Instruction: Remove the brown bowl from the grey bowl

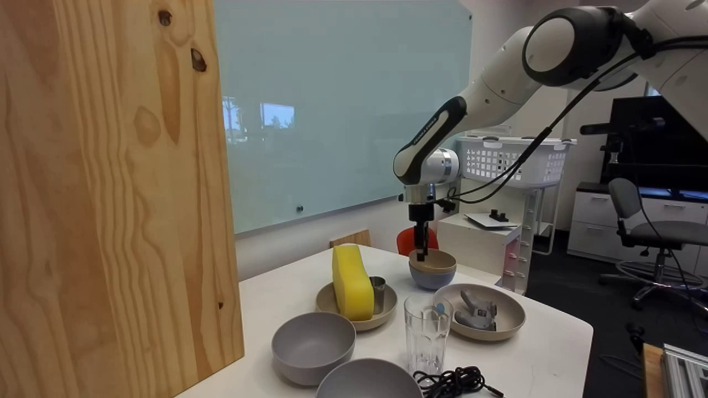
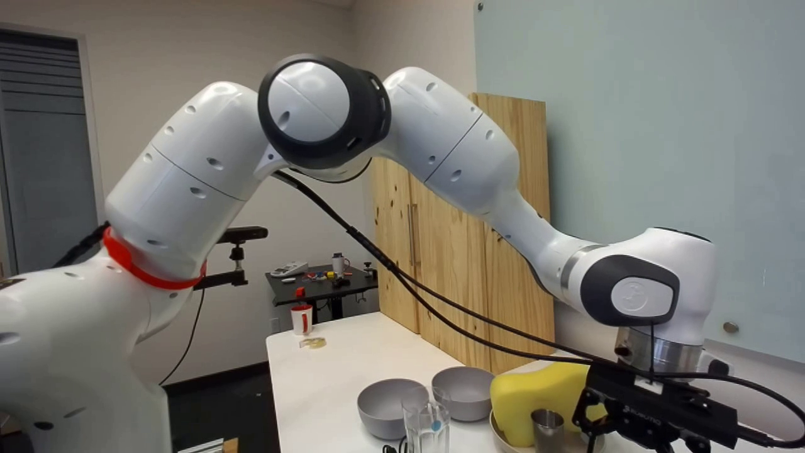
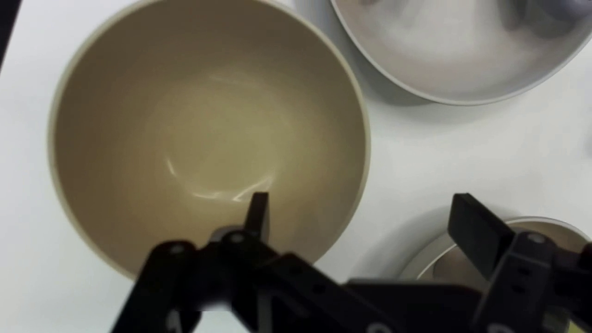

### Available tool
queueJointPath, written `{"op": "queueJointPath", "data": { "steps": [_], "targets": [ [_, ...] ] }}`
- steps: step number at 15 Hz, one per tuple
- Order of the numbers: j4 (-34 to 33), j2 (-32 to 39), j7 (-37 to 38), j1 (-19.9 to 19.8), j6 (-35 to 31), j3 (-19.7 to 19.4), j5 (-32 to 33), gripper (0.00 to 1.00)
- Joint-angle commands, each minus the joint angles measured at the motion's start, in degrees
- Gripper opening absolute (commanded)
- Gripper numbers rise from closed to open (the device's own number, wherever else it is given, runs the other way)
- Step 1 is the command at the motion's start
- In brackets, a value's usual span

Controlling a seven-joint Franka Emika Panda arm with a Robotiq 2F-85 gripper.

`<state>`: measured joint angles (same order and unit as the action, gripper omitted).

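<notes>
Jaws: spread wide, gripping nothing; in the wrist view, set either side of the rim of the brown bowl (image 3: 208,115).
Brown bowl: nested upright in the grey bowl (image 1: 432,279).
Grey bowl: on the white surface (image 1: 545,351), just beside a shallow dish (image 1: 511,314).

Free: table strip (image 3: 411,148) beside brown bowl (image 3: 217,101) | hemming it: dishes (image 3: 439,81) | tall obstacles: yellow block (image 1: 352,284), glass (image 1: 427,337)

In an exterior view, we see the upper bowl (image 1: 440,262) in the lower bowl (image 1: 433,279) behind the tumbler (image 1: 427,335), the sponge (image 1: 352,283) left of it, the cable (image 1: 458,381) right.
</notes>
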<state>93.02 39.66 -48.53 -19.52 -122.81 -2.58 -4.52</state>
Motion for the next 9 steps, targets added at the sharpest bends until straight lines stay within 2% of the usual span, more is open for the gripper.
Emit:
{"op": "queueJointPath", "data": {
  "steps": [1, 6, 7, 8, 9],
  "targets": [
    [0.75, 0.92, 1.02, -0.43, 0.39, -0.23, 0.55, 1.00],
    [1.36, 0.88, 1.60, -0.78, 1.27, -0.64, 0.43, 1.00],
    [1.29, 1.04, 1.63, -0.88, 1.53, -0.72, 0.37, 0.98],
    [1.23, 1.18, 1.76, -0.96, 1.71, -0.83, 0.34, 0.73],
    [1.08, 1.36, 1.80, -1.13, 2.20, -0.84, 0.26, 0.73]
  ]
}}
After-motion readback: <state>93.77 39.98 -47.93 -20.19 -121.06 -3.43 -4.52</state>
